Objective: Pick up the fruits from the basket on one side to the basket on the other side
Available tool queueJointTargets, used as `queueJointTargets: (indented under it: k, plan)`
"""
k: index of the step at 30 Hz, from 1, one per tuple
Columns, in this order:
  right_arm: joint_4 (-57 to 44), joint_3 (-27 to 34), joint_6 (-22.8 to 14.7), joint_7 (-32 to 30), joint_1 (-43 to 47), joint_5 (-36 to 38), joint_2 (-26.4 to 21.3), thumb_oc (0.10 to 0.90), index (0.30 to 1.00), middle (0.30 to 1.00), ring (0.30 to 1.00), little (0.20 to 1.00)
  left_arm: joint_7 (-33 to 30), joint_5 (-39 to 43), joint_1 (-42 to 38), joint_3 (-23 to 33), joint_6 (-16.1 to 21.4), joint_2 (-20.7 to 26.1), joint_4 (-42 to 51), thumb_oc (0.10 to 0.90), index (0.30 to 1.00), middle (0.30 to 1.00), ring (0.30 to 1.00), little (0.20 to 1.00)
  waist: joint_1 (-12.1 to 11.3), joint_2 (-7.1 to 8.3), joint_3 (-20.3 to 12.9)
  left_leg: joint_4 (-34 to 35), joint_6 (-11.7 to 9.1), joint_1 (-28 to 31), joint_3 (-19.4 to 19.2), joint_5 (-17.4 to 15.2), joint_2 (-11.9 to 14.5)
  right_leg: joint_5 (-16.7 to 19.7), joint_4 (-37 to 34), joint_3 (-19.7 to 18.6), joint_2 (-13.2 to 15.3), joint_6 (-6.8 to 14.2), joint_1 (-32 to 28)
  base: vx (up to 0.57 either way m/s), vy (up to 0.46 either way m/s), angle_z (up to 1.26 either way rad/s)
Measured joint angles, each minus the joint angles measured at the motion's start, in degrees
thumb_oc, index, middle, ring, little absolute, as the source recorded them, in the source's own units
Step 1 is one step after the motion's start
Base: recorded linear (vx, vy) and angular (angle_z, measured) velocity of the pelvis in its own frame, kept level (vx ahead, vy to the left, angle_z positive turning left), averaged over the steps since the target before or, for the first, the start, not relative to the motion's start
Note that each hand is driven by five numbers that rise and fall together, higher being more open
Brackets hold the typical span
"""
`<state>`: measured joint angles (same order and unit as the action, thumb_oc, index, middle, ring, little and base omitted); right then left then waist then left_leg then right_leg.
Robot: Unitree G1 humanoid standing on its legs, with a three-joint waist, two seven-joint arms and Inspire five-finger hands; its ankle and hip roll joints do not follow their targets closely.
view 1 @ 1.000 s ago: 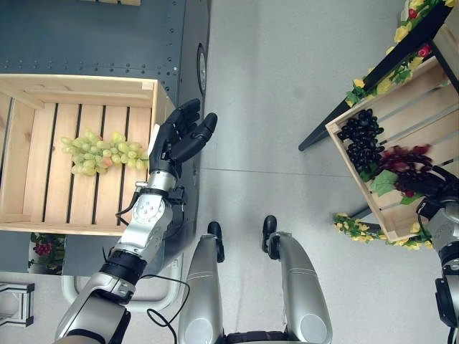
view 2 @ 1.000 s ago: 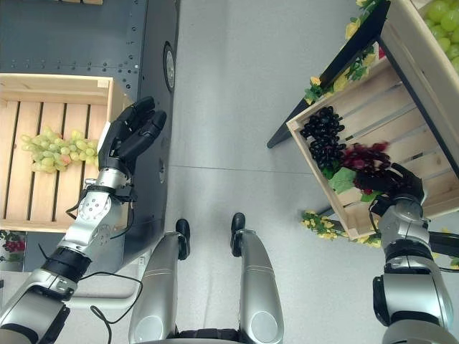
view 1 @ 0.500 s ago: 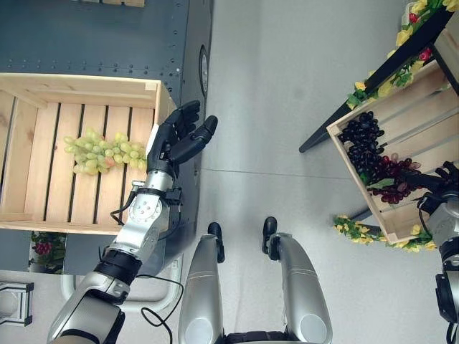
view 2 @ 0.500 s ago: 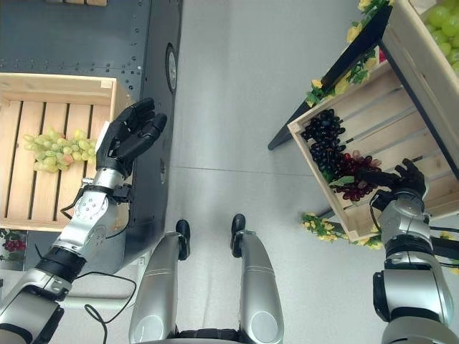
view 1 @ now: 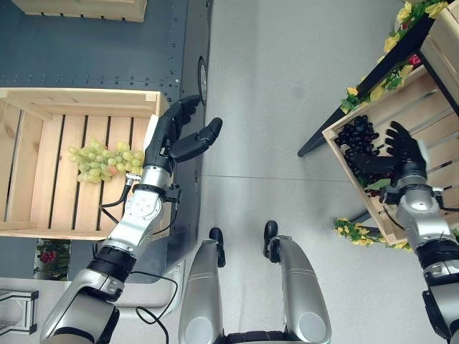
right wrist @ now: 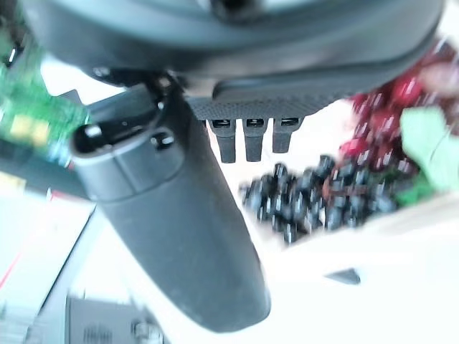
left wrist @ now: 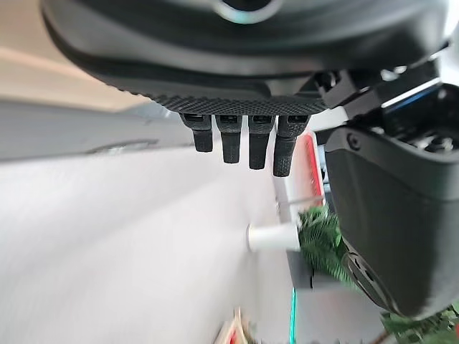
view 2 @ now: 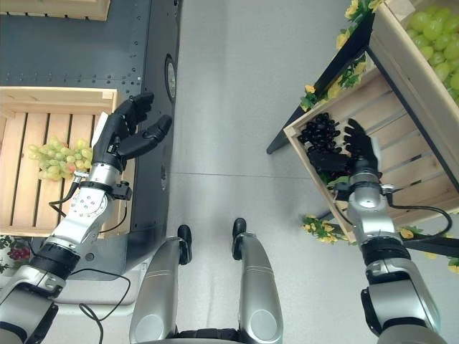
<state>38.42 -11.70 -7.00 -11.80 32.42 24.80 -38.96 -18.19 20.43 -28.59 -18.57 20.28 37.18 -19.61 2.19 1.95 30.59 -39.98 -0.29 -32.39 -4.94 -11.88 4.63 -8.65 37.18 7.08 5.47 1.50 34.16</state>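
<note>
The right hand (view 1: 403,154), which half a second ago lay low at the near end of the slanted pale wooden crate (view 1: 437,125) beside the dark red grape bunch, now hovers higher over the black grape bunch (view 1: 356,137) with fingers spread and straight, holding nothing; its wrist view shows the black grapes just past the fingertips and the red grape bunch (right wrist: 401,93) beside them, so the red bunch has been let go and lies in the crate; my reading is that the hand is withdrawing from the crate after putting the red bunch down, and no fruit is in transit.

The left hand (view 1: 176,136) has scarcely moved; it stays raised beside the flat slatted wooden crate (view 1: 43,100), fingers relaxed and open, empty; the green grape bunch (view 1: 104,161) lies on the slats inside that crate, just beside the hand's wrist, so that bunch is still to be picked up.

The left crate rests on a dark grey riveted metal counter (view 1: 93,50); the right crate tilts on a black stand (view 1: 358,93) trimmed with yellow artificial flowers (view 1: 356,233); between them lies pale grey floor (view 1: 272,100); a second crate above holds large green grapes (view 2: 434,32).
</note>
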Motion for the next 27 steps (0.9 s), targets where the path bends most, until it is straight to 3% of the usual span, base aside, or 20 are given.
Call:
queueJointTargets:
  k: [3, 7, 10, 17, 20, 23, 27]
  plan:
    - [-2.42, -0.43, -0.42, -0.01, -2.43, -2.43, 4.29, 0.800, 0.900, 0.900, 0.900, 0.900, -13.75, -7.43, -0.19, 4.39, 2.22, -0.49, 0.14, 0.800, 0.900, 0.900, 0.900, 0.900, 0.12, 0.00, 0.00, 0.79, -0.45, 0.44, 0.00, 0.29, -0.09, -0.11, 0.11, 0.07, 0.10, -0.18, -0.12, 0.01, 0.012, 0.00]
    - [-3.05, -3.18, -0.35, 0.00, -3.69, -2.41, 6.48, 0.800, 0.900, 0.900, 0.900, 0.900, -27.75, -15.42, -1.72, 10.93, 6.04, -0.58, -3.62, 0.800, 0.900, 0.900, 0.900, 0.900, -0.05, -0.02, 0.01, 1.94, -0.70, 1.16, 0.14, 0.68, -0.38, -0.23, -0.06, 0.55, 0.62, -0.36, -0.60, 0.02, 0.026, 0.04]
    - [-3.31, -5.08, -0.18, 1.17, -3.60, -2.32, 6.47, 0.800, 0.900, 0.900, 0.900, 0.900, -33.43, -20.46, -4.91, 12.01, 6.71, 0.06, -11.04, 0.800, 0.900, 0.900, 0.900, 0.900, -0.11, -0.08, -0.02, 3.39, -0.72, 2.16, 0.27, 1.47, -0.71, -0.28, -1.07, 1.53, 1.30, -0.42, -1.70, 0.01, 0.024, 0.15]
    - [-4.04, -9.19, -0.19, 6.34, -0.02, -1.91, 6.15, 0.800, 0.900, 0.900, 0.900, 0.900, -35.36, -23.08, -8.06, 6.59, 5.53, 4.74, -27.56, 0.800, 0.900, 0.900, 0.900, 0.900, 0.27, -0.20, 0.03, 4.99, -0.74, 2.13, -0.17, 2.56, -0.74, -0.16, -1.98, 1.65, 1.49, -0.35, -1.52, -0.01, 0.055, 0.04]
    - [-4.00, -9.72, -0.19, 7.50, 1.19, -1.90, 6.03, 0.800, 0.900, 0.900, 0.900, 0.900, -33.35, -25.00, -8.25, 4.96, 2.64, 6.22, -28.19, 0.800, 0.900, 0.900, 0.900, 0.900, -0.16, -0.25, 0.04, 5.55, -0.89, 1.52, -0.19, 2.67, -0.82, -0.20, -1.92, 1.69, 1.55, -0.41, -0.69, -0.01, 0.061, 0.02]
    - [-3.50, -9.92, -0.26, 8.87, 1.51, -1.87, 4.99, 0.800, 0.900, 0.900, 0.900, 0.900, -27.85, -32.18, -8.58, -1.02, -1.88, 11.56, -30.27, 0.800, 0.900, 0.900, 0.900, 0.900, -0.26, -0.30, 0.06, 6.27, -0.96, 1.62, -0.17, 2.72, -0.86, -0.30, -1.99, 1.96, 1.65, -0.52, -0.67, -0.01, 0.062, 0.01]
    - [-2.46, -10.32, -0.53, 9.60, 1.51, -1.87, 3.01, 0.800, 0.900, 0.900, 0.900, 0.900, -23.01, -34.36, -10.14, -3.61, -6.67, 13.08, -33.25, 0.800, 0.900, 0.900, 0.900, 0.900, -0.07, -0.56, 0.07, 6.58, -0.95, 1.79, -0.22, 2.72, -1.03, -0.38, -1.92, 2.06, 1.88, -0.62, -0.65, -0.02, 0.045, 0.01]
